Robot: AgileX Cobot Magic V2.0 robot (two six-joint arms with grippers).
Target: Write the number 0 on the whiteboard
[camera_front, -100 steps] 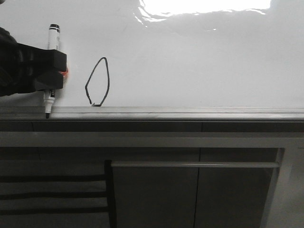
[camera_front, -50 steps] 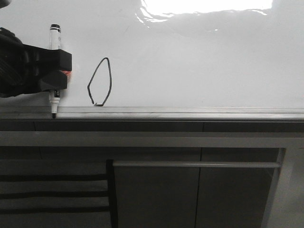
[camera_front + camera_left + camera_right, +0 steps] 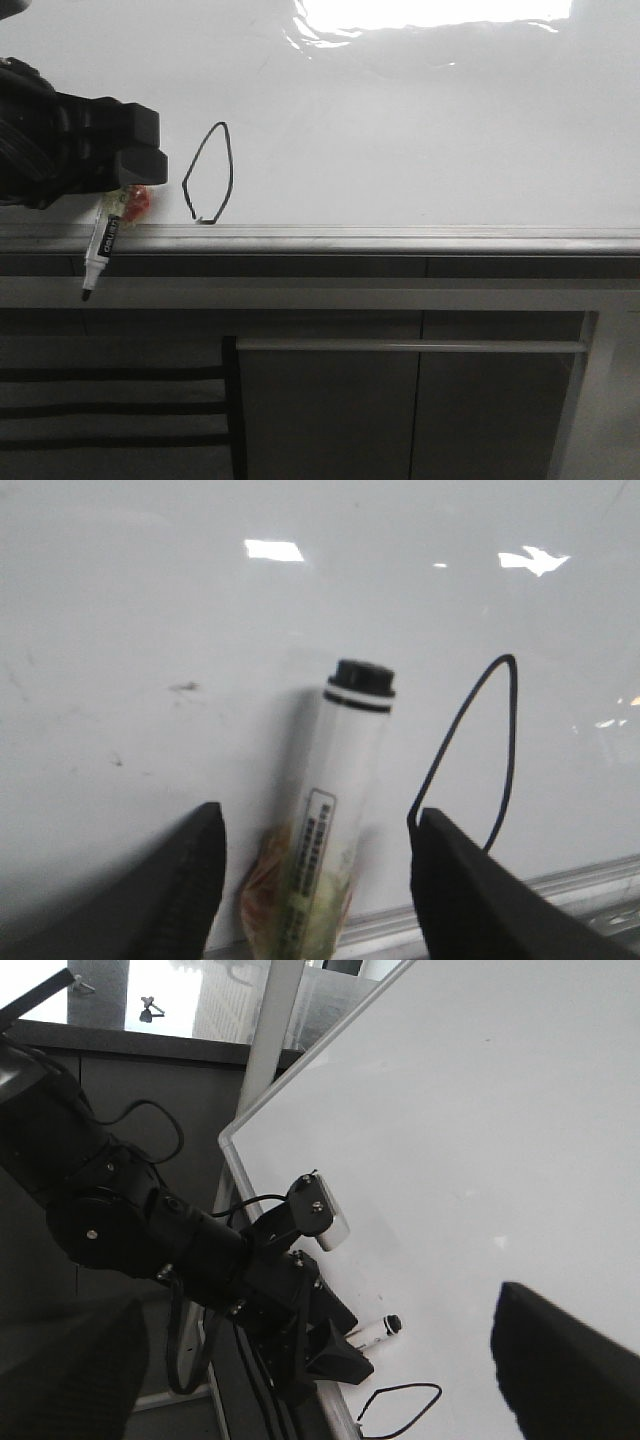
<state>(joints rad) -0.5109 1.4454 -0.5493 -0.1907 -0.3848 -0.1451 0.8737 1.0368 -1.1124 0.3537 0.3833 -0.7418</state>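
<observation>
The number 0 (image 3: 231,170) is a thin black loop low on the whiteboard (image 3: 420,120), just above the grey rail (image 3: 400,238). My left gripper (image 3: 150,148) is at the left of the loop with its jaws wide apart. The white marker (image 3: 100,245) hangs tilted below it, tip under the rail. In the left wrist view the marker (image 3: 335,820) stands between the fingers (image 3: 195,880) and touches neither, with the loop (image 3: 512,730) beside it. My right gripper (image 3: 320,1305) is open and empty, far from the board; its view shows the loop (image 3: 402,1387) and the marker (image 3: 375,1330).
An orange patch (image 3: 137,201) sits by the marker at the board's lower edge. Grey cabinet panels (image 3: 330,400) with a handle bar (image 3: 410,346) lie below the rail. Glare (image 3: 430,15) covers the board's top. The left arm (image 3: 150,1230) stands by the board's corner.
My left gripper has opened and let go of the marker. The marker has slid down and tilted, its tip now below the rail. The loop is unchanged.
</observation>
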